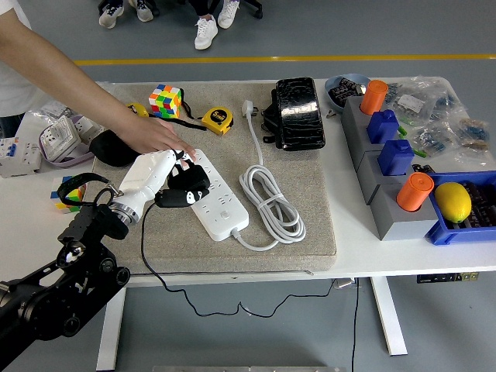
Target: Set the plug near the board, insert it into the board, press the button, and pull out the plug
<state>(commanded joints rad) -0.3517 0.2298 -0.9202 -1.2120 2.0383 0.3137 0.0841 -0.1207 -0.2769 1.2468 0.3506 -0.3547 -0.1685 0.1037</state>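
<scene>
The robot's white left hand [159,180] is curled round the black moulded plug [184,188] right over the long white plastic power strip [219,200], which a person's hand [155,137] steadies; that plug looks light, rigid, best gripped by its body, not its trailing cord.

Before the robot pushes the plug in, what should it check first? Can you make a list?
1. Plug held: the left hand wraps the black plug. Ok.
2. Plug at the board: it sits over the white power strip, near its far end. Ok.
3. Prongs lined up with a socket: hidden under the plug. Cannot tell.
4. Board held steady: a person's hand presses on its far end. Ok.
5. Room to work: the person's fingers lie right beside the robot's hand. Not ok, tight.
6. Cord free: the plug's thin black cord hangs loose over the table's near edge. Ok.
</scene>
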